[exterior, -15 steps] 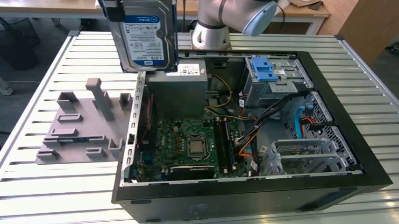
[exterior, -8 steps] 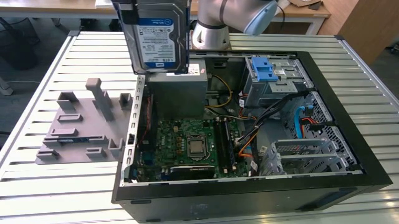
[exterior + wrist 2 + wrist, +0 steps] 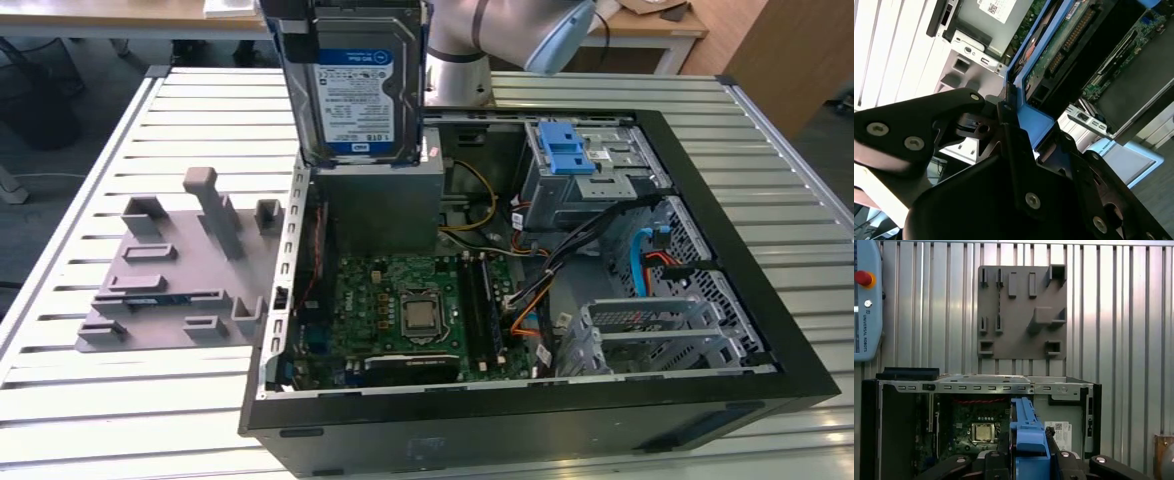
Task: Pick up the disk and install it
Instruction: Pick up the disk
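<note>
The end effector pinches the disk by its blue frame; the exterior view shows its label, the second wrist view its circuit board.

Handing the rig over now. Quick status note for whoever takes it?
Gripper: shut on the disk, clamped on its blue carrier frame.
Disk: upright in the air, above the power supply of the open computer case.
Grey fixture plate: on the table beside the case, on the exterior view's left.
Done: disk picked up.
Left: disk not yet seated in the case.
</note>
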You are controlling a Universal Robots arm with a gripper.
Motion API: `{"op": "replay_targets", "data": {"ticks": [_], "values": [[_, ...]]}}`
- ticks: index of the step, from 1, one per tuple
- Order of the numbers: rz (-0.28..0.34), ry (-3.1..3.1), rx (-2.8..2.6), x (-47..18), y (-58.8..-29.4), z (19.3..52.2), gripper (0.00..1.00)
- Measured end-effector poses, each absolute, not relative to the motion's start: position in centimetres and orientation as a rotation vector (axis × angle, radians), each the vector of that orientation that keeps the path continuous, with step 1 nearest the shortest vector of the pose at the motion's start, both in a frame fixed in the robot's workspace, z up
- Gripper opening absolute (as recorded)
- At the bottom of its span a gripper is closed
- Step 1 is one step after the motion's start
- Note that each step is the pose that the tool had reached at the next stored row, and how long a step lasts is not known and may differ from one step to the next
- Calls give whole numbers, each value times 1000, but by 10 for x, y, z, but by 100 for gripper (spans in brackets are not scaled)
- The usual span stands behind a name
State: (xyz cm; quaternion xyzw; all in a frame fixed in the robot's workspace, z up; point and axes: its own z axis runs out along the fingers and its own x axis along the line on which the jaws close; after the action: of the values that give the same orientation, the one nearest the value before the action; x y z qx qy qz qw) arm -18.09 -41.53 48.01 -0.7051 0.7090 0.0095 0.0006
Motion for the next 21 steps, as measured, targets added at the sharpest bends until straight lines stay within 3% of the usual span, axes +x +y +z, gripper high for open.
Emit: {"op": "replay_targets", "data": {"ticks": [21], "values": [[19,2222,-2210,-147,-433,467,36]]}}
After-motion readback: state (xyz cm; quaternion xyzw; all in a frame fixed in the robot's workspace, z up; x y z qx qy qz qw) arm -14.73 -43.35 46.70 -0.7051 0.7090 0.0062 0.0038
